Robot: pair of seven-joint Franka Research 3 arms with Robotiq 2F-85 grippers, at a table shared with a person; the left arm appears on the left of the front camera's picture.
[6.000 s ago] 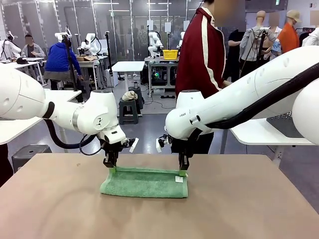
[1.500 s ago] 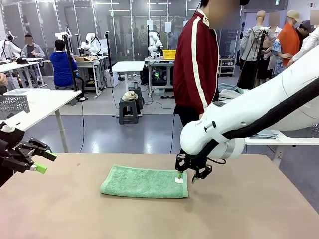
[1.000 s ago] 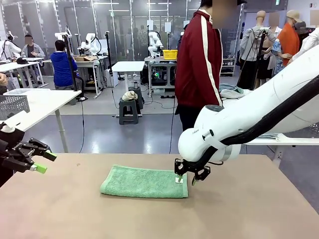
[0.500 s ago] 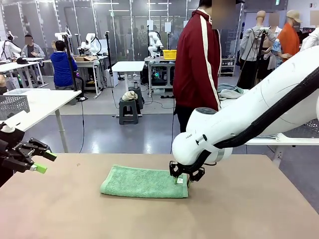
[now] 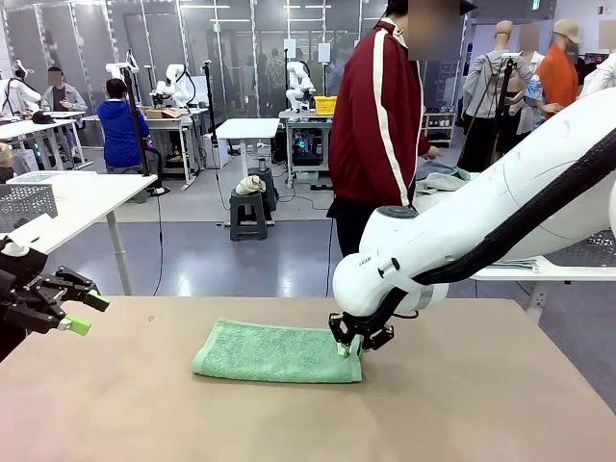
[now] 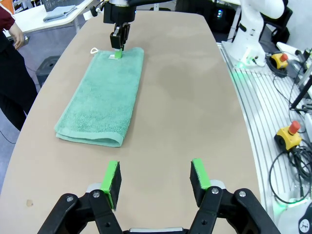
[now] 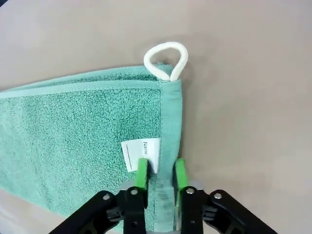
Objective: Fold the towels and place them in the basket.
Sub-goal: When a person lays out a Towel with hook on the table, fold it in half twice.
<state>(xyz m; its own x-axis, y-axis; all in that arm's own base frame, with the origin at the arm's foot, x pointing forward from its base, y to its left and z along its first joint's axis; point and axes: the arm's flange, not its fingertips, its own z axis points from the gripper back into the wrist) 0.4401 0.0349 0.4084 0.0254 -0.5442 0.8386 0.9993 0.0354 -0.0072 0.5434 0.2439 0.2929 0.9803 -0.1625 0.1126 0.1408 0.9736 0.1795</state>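
At the desk's (image 5: 462, 404) left edge the left fingers (image 5: 78, 326) hang spread wide, nothing between them. The sea-green towel (image 5: 274, 351) lies folded flat mid-desk, nearer the far edge. At its right end the right fingers (image 7: 142, 173) are closing on the hem, beside a white label (image 7: 141, 154), with the white corner loop (image 7: 166, 59) beyond.

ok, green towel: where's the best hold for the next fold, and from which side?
Probably the short hemmed end by the name tag, from above, pinching across the hem: the green towel lies flat, so only its edges offer a lip. The right end effector is closing there; the open left end effector could take the opposite short end.
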